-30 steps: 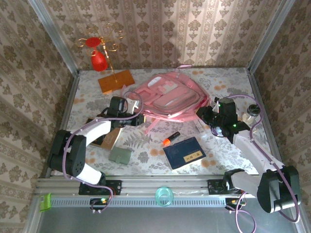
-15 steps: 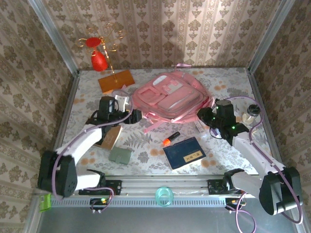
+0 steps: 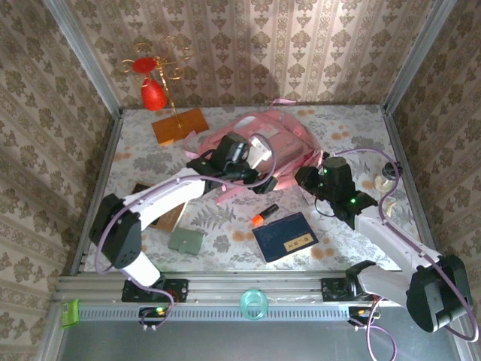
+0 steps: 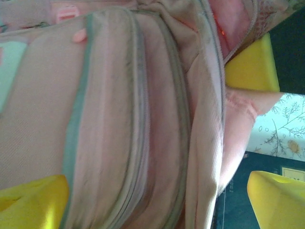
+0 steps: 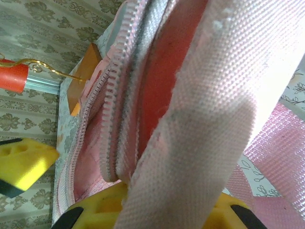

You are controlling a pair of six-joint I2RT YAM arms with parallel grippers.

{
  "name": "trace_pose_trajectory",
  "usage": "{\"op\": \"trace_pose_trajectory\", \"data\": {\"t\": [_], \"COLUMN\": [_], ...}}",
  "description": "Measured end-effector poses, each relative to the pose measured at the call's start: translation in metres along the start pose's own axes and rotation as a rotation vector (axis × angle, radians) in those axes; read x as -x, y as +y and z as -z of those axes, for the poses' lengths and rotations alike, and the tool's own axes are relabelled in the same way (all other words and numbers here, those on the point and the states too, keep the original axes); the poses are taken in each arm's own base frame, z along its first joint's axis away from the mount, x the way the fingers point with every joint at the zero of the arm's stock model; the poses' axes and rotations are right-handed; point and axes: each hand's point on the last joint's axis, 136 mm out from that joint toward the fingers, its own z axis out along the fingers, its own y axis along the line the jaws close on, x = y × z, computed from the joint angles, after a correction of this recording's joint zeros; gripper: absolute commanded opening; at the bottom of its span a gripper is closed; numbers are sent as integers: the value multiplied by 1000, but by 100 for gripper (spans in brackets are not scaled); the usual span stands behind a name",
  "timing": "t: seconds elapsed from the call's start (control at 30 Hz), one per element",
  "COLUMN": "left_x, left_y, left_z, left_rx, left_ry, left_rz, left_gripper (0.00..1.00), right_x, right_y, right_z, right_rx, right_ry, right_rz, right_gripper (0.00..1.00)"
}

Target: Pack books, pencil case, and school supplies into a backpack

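— Since the surface carries everything, where on it is the backpack?
— At the back, about the middle, lying down, pink, with the left arm reaching across its front
— And the end effectors?
— The left end effector hangs close over the backpack's zipped front panel, its yellow fingers spread wide. The right end effector is at the backpack's right edge, pressed together on a fold of pink fabric beside an open zip. The right wrist view looks into the reddish inside there
— The 2 books?
— Both lie out on the surface. The navy book is flat near the front, just right of centre, yellow label up. The tan book is over on the left, partly hidden beneath the left arm
— Anything smaller?
— The marker, orange at 1 end and black at the other, lies between the backpack and the navy book, just beside the book's far edge
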Motion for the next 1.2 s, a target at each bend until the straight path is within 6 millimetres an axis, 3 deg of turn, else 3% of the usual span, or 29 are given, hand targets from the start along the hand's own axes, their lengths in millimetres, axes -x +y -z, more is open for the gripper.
{"op": "trace_pose_trajectory", "data": {"t": [0.1, 0.27, 0.4, 0.47, 0.53, 0.73, 0.83, 0.97, 1.07, 1.2], "left_x": [1, 2, 6, 12, 22, 38, 37, 23, 13, -1], "left_y": [-1, 6, 10, 17, 24, 47, 66, 85, 88, 89], "left_z": [-17, -36, -38, -33, -25, 0, 15, 13, 0, -13], "left_rx": [-5, -10, -47, -65, -89, -174, -174, -146, -151, -128], "left_ry": [34, 75, 80, 66, 38, -70, -112, -98, -79, -63], "left_rz": [-32, -47, -26, 9, 28, 65, 61, 45, 46, 68], "left_gripper": [80, 41, 13, 6, 5, 2, 3, 7, 22, 66], "right_x": [-2, -3, -10, -17, -21, -24, -29, -40, -49, -63], "right_y": [2, 3, -8, -15, -20, -35, -46, -61, -69, -79], "right_z": [-3, -4, -8, -10, -11, -9, -3, 10, 17, 24], "right_rx": [4, 9, -11, -31, -54, -172, -238, -295, -327, -369], "right_ry": [4, 1, -7, -3, -4, 21, 60, 121, 174, 247], "right_rz": [5, 9, 16, 26, 45, 140, 202, 252, 261, 266], "right_gripper": [0, 0, 0, 4, 13, 54, 61, 66, 69, 78]}}
